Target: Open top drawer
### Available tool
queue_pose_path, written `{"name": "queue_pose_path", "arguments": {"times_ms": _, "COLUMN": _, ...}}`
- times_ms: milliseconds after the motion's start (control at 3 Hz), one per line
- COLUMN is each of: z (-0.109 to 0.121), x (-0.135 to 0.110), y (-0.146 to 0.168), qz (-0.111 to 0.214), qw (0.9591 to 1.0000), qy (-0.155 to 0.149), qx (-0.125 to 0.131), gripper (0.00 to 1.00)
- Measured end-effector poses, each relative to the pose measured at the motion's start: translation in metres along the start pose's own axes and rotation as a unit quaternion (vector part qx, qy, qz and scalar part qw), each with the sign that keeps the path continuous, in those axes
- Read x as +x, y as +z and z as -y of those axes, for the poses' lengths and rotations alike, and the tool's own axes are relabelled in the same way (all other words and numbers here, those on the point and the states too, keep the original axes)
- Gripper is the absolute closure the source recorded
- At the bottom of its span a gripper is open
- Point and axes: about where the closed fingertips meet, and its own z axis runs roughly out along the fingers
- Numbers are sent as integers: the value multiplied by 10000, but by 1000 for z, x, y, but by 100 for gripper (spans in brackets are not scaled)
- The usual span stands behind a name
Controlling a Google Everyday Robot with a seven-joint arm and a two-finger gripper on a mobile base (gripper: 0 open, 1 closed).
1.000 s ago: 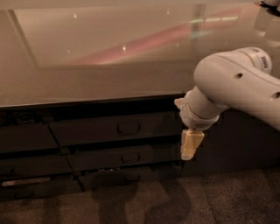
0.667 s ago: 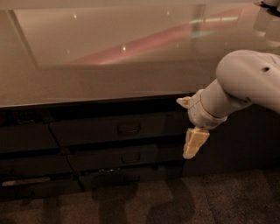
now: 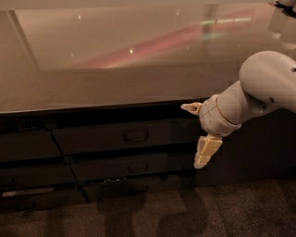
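The top drawer (image 3: 97,138) is a wide, dark brown-black front just under the edge of the counter, left of centre, with a small dark loop handle (image 3: 136,136) at its middle. Its right end is partly hidden behind the gripper, and the gloom there swallows its outline. Whether it stands out a crack from the cabinet cannot be told.

The gripper (image 3: 191,136) hangs in front of that right end, well to the right of the handle and not touching it. Its cream fingers (image 3: 207,150) are spread apart, one pointing left along the counter edge and the other pointing down, with nothing between them. Behind it the smooth white rounded arm (image 3: 266,76) runs off the right edge, so only part of it shows.

Below sits a narrower dark drawer front (image 3: 115,167) with a similar handle, and beneath that a third front (image 3: 125,189) that is barely readable in shadow. To the left are more dark drawer fronts. The lowest carries a pale strip (image 3: 27,191), too dim to read.

Above lies the glossy beige countertop (image 3: 92,78) with a reddish reflected streak. A blurred pale shape (image 3: 283,4) is cut off at the top right corner. A dark speckled floor (image 3: 240,208) fills the bottom.
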Motion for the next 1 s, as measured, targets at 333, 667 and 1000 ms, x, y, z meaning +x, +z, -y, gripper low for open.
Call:
{"name": "queue_pose_path", "arguments": {"times_ms": 333, "z": -15, "x": -10, "y": 11, "qz": 173, "qw": 9997, "qy": -138, "qx": 42, "gripper": 0}}
{"name": "queue_pose_path", "arguments": {"times_ms": 667, "z": -15, "x": -10, "y": 11, "qz": 173, "qw": 9997, "qy": -138, "qx": 42, "gripper": 0}}
{"name": "queue_pose_path", "arguments": {"times_ms": 1000, "z": -7, "x": 6, "y": 26, "qz": 217, "qw": 9997, "qy": 26, "qx": -85, "gripper": 0}}
